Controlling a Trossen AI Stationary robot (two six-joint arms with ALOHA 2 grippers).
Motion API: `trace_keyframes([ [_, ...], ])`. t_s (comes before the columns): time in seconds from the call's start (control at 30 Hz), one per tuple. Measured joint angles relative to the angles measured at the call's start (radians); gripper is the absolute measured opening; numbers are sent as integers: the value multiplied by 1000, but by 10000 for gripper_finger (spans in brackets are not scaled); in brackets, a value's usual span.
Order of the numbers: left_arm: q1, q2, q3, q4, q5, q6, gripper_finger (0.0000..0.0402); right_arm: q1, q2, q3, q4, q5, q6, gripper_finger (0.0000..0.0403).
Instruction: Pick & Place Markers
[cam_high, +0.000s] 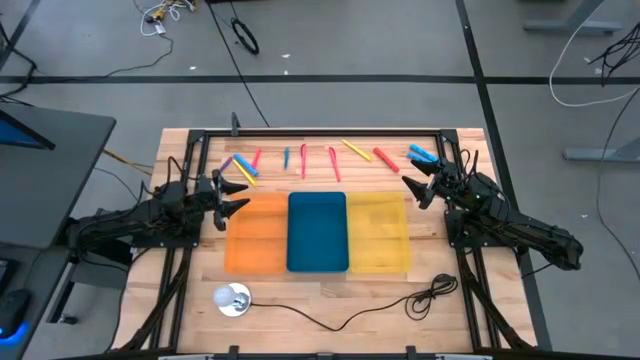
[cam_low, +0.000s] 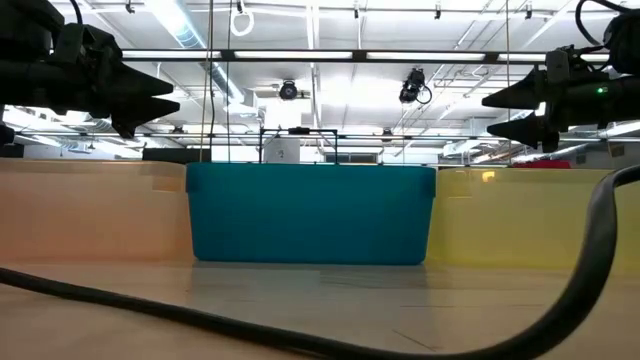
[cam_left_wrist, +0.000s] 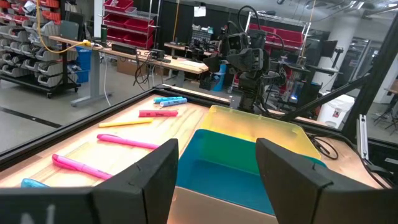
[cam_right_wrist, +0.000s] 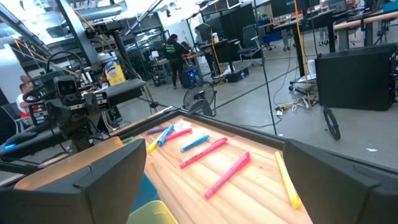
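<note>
Several markers lie flat on the wooden table in a row along its far edge: pink, yellow and purple ones at the left, a blue and two pink ones in the middle, a yellow one, a red one and blue ones at the right. Three trays stand side by side nearer the front: orange, blue, yellow. My left gripper is open and empty above the orange tray's far left corner. My right gripper is open and empty above the yellow tray's far right corner.
A black cable and a white round object lie on the table in front of the trays. A black frame runs along the table's far edge. People stand in the room beyond the table.
</note>
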Motion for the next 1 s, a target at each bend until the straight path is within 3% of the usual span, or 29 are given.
trace_keyframes([
  [0.23,0,0,0,0,0,0,222,0,5,75,-53,20,-7,378],
  [0.37,0,0,0,0,0,0,222,0,46,180,-180,131,-11,378],
  [0.8,0,0,0,0,0,0,222,0,313,561,-384,384,-86,378],
  [1.0,0,0,0,0,0,-1,222,0,424,715,-452,433,-132,378],
])
